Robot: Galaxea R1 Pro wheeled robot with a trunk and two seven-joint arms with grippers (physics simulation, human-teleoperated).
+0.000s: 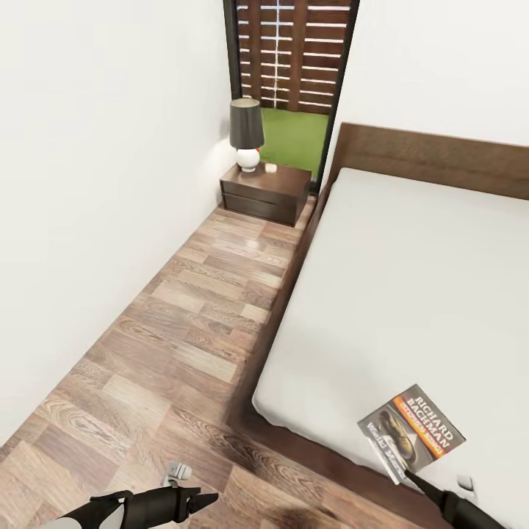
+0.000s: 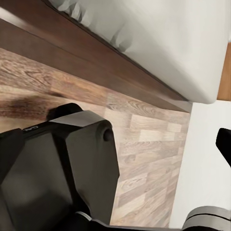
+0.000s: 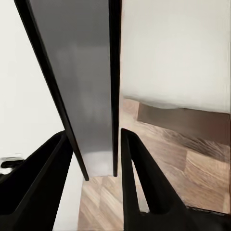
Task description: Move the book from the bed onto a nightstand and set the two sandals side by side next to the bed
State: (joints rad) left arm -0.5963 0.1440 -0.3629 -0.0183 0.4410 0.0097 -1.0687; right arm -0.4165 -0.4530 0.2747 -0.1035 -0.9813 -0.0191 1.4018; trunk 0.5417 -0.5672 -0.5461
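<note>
The book (image 1: pixel 415 430), dark grey with an orange band and white lettering, hangs tilted just above the near corner of the bed (image 1: pixel 411 279). My right gripper (image 1: pixel 408 474) is shut on its lower edge. In the right wrist view the book (image 3: pixel 91 96) stands edge-on between the two black fingers (image 3: pixel 144 187). My left gripper (image 1: pixel 202 501) hovers low over the wood floor beside the bed's frame (image 2: pixel 96 62), open with nothing in it. The dark nightstand (image 1: pixel 264 192) stands in the far corner by the headboard. The sandals are out of view.
A black-shaded lamp (image 1: pixel 246 136) and a small white item stand on the nightstand. A white wall (image 1: pixel 95 184) runs along the left, leaving a plank-floor aisle (image 1: pixel 198 323) between it and the bed. A tall window (image 1: pixel 294 66) is behind the nightstand.
</note>
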